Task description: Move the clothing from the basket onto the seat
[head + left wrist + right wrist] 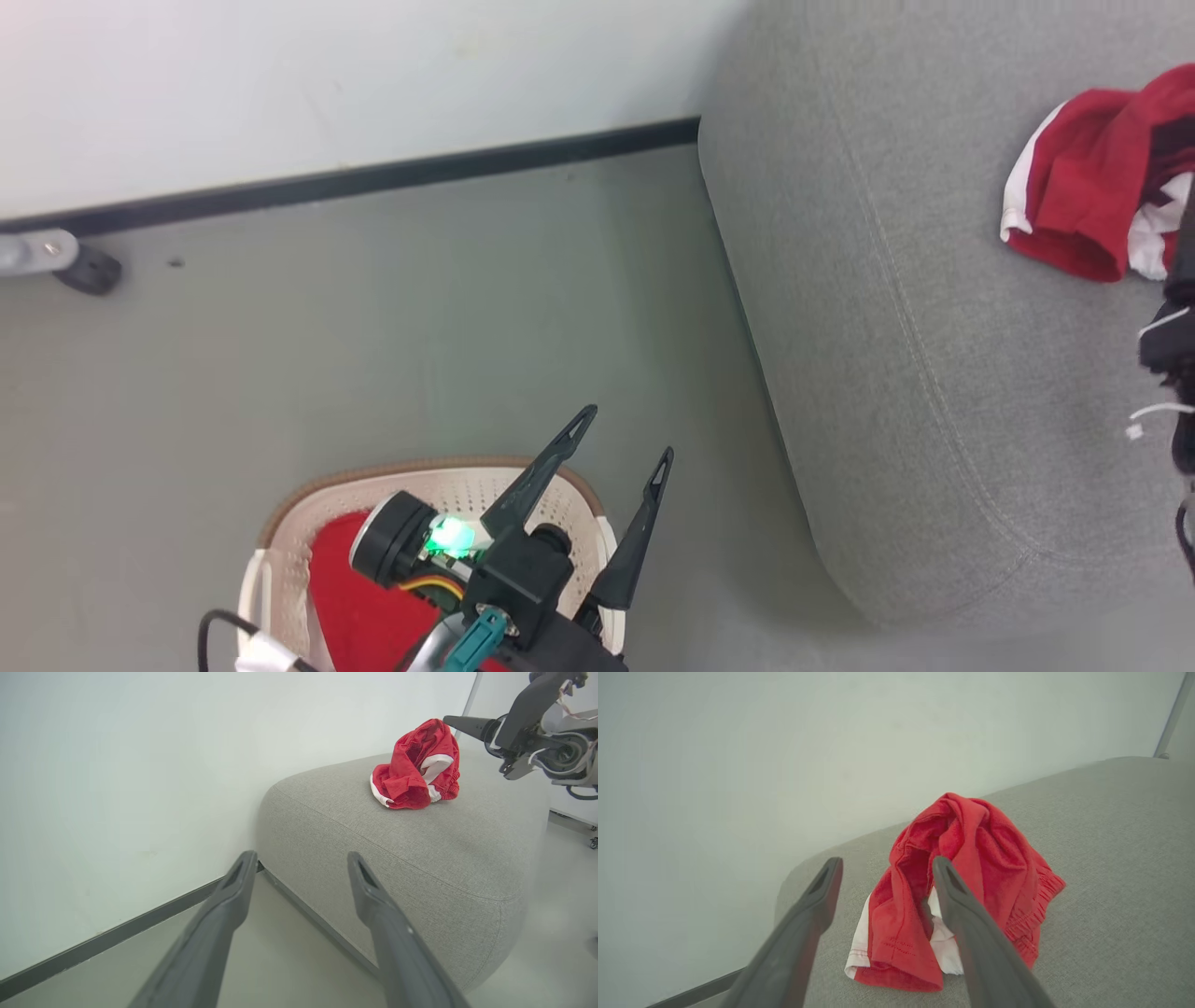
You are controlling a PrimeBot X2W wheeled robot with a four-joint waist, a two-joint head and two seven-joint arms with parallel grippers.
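Pale wall (pixel 280 75), dark skirting (pixel 373 177), grey floor (pixel 373 327). Basket (pixel 289 560) on floor, red clothing (pixel 355 597) inside. My left fingers (pixel 527 490) above it, spread wide, empty. Seat (pixel 887 280) at right: red garment (pixel 1074 205) bunched on top, my right fingers (pixel 966 919) close by, wide open, empty.

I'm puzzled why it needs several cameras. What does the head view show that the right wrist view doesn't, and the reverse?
Head view: the basket on the floor with red clothing in it, and the open left pincer over it. Right wrist view: the open right pincer pointing at a crumpled red garment, near enough to show its white hem and gathered waistband. Both: that garment lying on the grey seat, with the pale wall behind.
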